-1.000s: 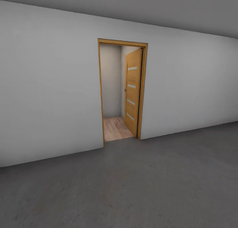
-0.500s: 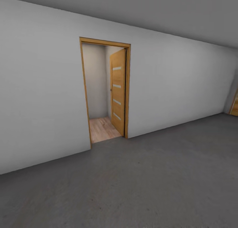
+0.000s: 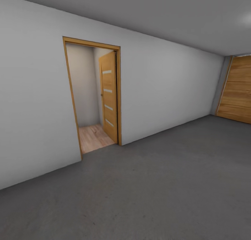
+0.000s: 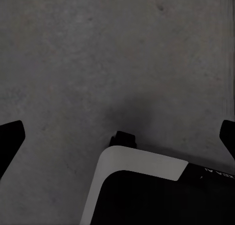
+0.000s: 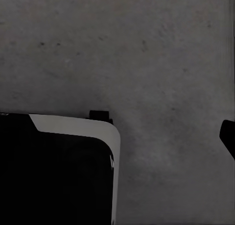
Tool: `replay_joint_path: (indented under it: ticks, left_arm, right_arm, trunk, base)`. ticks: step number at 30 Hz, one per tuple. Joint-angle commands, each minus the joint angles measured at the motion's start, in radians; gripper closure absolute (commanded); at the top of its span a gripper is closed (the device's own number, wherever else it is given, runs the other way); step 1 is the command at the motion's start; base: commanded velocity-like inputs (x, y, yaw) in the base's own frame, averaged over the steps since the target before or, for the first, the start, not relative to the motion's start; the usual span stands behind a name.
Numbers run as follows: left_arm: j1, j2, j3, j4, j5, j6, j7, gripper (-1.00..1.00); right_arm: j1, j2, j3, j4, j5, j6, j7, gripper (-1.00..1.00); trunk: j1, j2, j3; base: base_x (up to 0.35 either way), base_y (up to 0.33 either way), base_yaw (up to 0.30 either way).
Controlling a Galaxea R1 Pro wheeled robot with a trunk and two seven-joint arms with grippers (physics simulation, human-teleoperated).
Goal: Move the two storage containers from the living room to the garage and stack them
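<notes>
Left pincer (image 4: 117,137): in the left wrist view its two dark fingertips sit at opposite edges of the picture, wide apart, with nothing between them but grey concrete; it hangs over the floor beside a white-edged black part of the robot's base (image 4: 142,181).
Right pincer: one dark fingertip (image 5: 228,137) shows at the edge of the right wrist view; its partner is out of frame, so I cannot tell whether the pincer is apart or together. Nothing orange-red lies in front of it.
Storage containers: neither pincer carries one, and none stands on the stretch of floor that can be seen; where they are cannot be told from here.
The floor (image 3: 157,184): dark grey, matte, faintly mottled concrete, the surface where the first bin must be set.
The garage: plain white wall (image 3: 164,90), and at the far right the wide plank door (image 3: 238,90) of horizontal wooden boards.
Doorway (image 3: 92,93): wood-framed, its inner door (image 3: 108,97) swung open onto a small hallway with light wood flooring (image 3: 94,137).
What has changed: over the last second the doorway has slid leftward across the head view and the plank door has come into sight, so the camera has swung to the right; the room itself has not moved.
Meaning for the task: likely the robot is turning inside the garage empty-handed, so fetching or stacking work seems to remain.
</notes>
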Motion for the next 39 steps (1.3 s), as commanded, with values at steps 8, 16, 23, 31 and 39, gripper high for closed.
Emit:
replay_joint_path:
  ticks: [8,16,23,31,39]
  left_arm:
    - [0.0,0.0,-0.004,0.0,0.005,-0.003,0.002,-1.0]
    - [0.0,-0.049,-0.006,0.003,0.004,-0.003,0.002,-1.0]
    - [0.0,-0.074,-0.01,0.001,0.002,-0.004,0.002,-1.0]
    - [0.0,-0.077,-0.011,0.002,0.004,-0.003,0.002,-1.0]
    - [0.0,-0.065,-0.006,0.006,0.013,-0.003,0.006,-1.0]
  right_arm:
    - [-0.001,0.001,0.01,0.003,-0.004,-0.004,-0.001,-1.0]
    - [-0.001,-0.003,0.016,0.003,0.006,-0.001,-0.001,-1.0]
    - [-0.001,-0.003,0.023,0.003,0.009,-0.001,-0.01,-1.0]
    - [-0.001,-0.004,0.024,0.003,0.009,-0.001,-0.013,-1.0]
    - [-0.001,-0.008,0.024,0.003,0.008,-0.001,-0.014,-1.0]
  trunk:
    - [0.0,-0.001,-0.001]
    - [0.0,-0.001,-0.001]
    - [0.0,-0.001,-0.001]
    - [0.0,-0.001,-0.001]
    - [0.0,-0.001,-0.001]
  base:
    - [0.0,0.0,-0.285]
    - [0.0,0.0,-0.099]
    - [0.0,0.0,-0.006]
    - [0.079,0.0,-0.001]
    - [0.297,0.0,0.0]
